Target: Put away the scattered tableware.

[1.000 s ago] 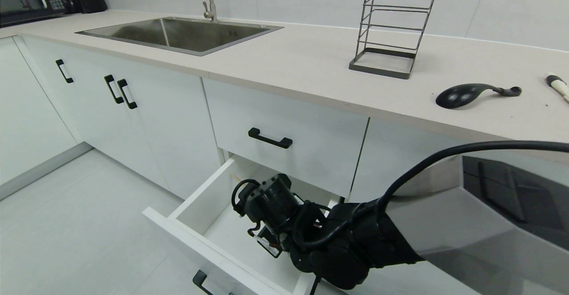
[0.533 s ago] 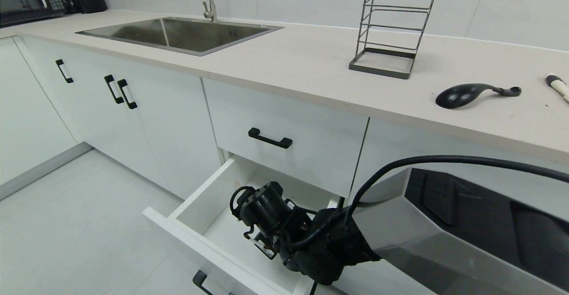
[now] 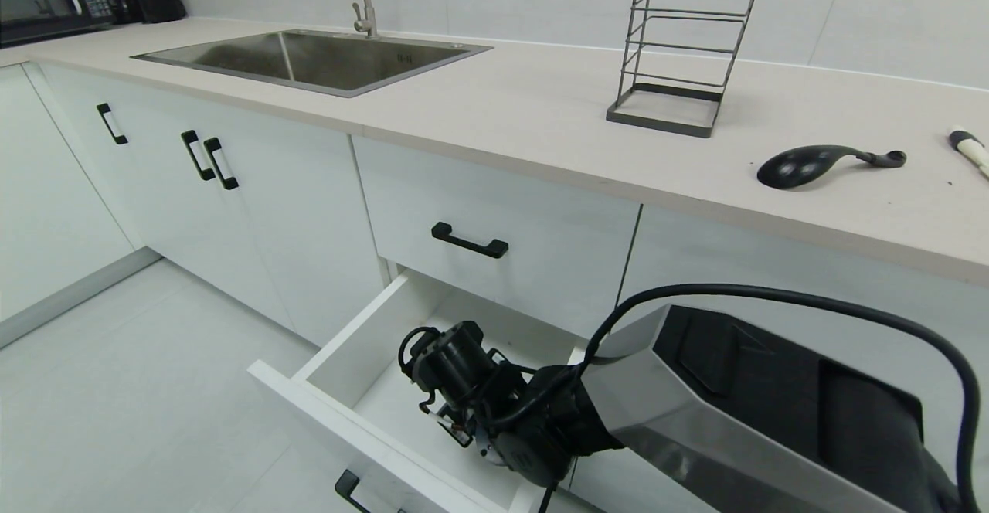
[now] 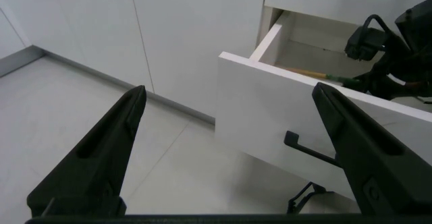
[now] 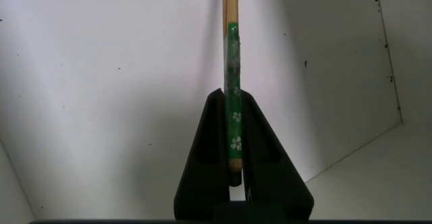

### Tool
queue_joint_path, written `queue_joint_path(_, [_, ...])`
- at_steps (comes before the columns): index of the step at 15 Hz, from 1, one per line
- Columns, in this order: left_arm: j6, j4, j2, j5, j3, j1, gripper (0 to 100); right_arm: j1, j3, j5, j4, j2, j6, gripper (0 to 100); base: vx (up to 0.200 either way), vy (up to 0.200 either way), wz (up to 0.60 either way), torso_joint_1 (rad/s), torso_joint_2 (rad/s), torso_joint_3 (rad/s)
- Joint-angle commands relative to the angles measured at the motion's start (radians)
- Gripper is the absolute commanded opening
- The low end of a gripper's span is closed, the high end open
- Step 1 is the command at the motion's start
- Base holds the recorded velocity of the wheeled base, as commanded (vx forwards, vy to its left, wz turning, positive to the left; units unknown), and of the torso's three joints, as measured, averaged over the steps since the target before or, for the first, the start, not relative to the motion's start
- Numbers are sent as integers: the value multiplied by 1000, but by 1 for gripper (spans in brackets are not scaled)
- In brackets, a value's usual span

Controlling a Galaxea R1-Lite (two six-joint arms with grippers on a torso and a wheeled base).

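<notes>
My right gripper (image 5: 231, 102) is shut on a wooden chopstick (image 5: 231, 62) with a green patterned end, held over the white floor of the open drawer (image 3: 340, 327). In the head view the right gripper (image 3: 461, 422) reaches down inside that drawer. The chopstick (image 4: 317, 74) also shows over the drawer's rim in the left wrist view. My left gripper (image 4: 229, 150) hangs open and low, facing the drawer front (image 4: 270, 109), with nothing between its fingers. On the counter lie a black ladle (image 3: 803, 164) and a white-handled utensil (image 3: 970, 150).
A wire rack (image 3: 684, 42) stands at the back of the counter and a steel sink (image 3: 309, 57) is set in it to the left. A shut drawer with a black handle (image 3: 469, 240) sits above the open one. Bare floor lies to the left.
My right arm has sunk lower and a little left into the drawer, bringing more of its forearm into the head view. The counter items have not moved.
</notes>
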Motion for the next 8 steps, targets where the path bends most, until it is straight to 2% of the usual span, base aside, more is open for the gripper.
queue_joint_path(1, [-1,0,1,0,0,2,100,0,-12,0,0,25,-1,0,0,0,0,0,0,0])
queue_joint_path(8, [-1,0,1,0,0,0,100,2,-5,-2,3,28,-18,0,0,0,0,0,0,0])
